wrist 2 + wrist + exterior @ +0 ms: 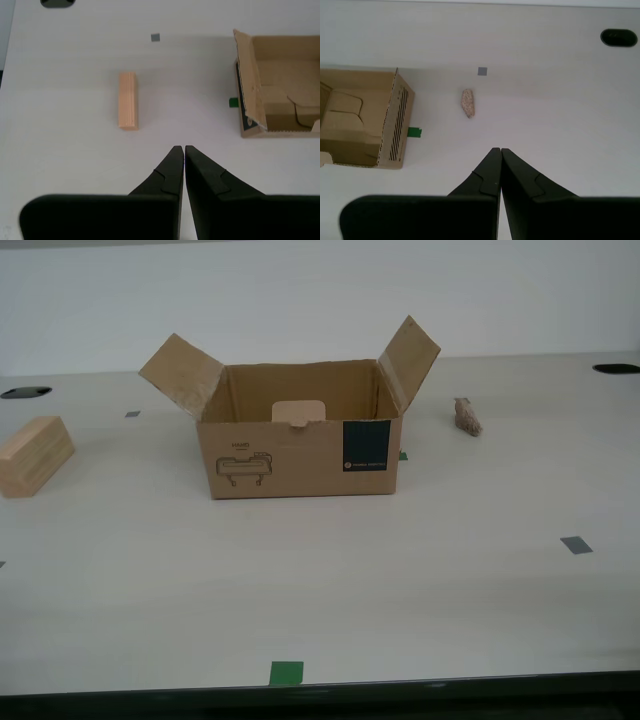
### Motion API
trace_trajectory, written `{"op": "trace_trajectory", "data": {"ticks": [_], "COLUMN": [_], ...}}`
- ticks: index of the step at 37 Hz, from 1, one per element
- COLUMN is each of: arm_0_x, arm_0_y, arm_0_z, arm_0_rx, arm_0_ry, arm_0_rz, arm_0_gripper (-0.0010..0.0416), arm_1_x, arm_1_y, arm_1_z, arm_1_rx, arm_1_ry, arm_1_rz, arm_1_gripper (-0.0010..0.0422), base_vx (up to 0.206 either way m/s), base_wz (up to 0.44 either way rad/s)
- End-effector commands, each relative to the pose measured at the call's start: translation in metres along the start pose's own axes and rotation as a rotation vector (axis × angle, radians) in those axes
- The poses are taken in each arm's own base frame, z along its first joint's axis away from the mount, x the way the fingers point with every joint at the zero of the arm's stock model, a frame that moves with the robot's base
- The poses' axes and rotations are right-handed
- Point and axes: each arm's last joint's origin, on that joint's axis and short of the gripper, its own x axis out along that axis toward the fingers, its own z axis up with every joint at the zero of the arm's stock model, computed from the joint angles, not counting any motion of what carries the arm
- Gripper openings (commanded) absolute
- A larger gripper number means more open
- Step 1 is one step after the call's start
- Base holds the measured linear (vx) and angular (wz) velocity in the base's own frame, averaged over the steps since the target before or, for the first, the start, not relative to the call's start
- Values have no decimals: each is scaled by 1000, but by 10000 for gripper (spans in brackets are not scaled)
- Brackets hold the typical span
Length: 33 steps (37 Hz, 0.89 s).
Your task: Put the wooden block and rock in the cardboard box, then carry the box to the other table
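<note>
One brown corrugated cardboard box (300,445) stood open on a smooth white table (320,590), two side flaps raised, nothing visible inside. One pale rectangular wooden block (33,456) with faint grain lay well apart at the exterior view's left. One small rough mottled rock (467,416) lay near the box on the exterior view's right. My first gripper (500,151) hovered clenched and empty, short of the rock. My second gripper (183,148) hovered clenched and empty, short of the block.
</note>
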Motion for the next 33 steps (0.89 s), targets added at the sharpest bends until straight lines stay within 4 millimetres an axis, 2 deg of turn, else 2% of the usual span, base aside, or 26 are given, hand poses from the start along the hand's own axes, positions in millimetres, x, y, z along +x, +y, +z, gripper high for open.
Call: {"op": "trace_trajectory", "data": {"ticks": [1, 7, 12, 17, 20, 24, 33], "arm_0_x": [-6, -10, -6, 1, 7, 19, 44], "arm_0_y": [1, 2, 1, 1, 1, 1, 7], "arm_0_z": [1, 4, 12, 21, 27, 33, 40], "arm_0_rx": [-3, -4, -8, -8, -8, -9, -38], "arm_0_ry": [-4, 42, 79, 87, 97, 124, 182], "arm_0_rz": [5, 12, 14, 19, 22, 26, 46], "arm_0_gripper": [0, 0, 0, 0, 0, 0, 0], "arm_1_x": [2, 4, 0, -6, -12, -16, -8], "arm_1_y": [0, 1, 1, 6, 8, 9, 8], "arm_1_z": [2, 4, 4, 5, 4, 4, 2], "arm_1_rx": [10, 26, 22, 13, 1, -14, -17], "arm_1_ry": [44, 116, 108, 98, 102, 93, 119], "arm_1_rz": [4, 4, 10, 129, 174, 142, 115], "arm_1_gripper": [0, 0, 0, 0, 0, 0, 0], "base_vx": [0, 0, 0, 0, 0, 0, 0], "base_wz": [0, 0, 0, 0, 0, 0, 0]}}
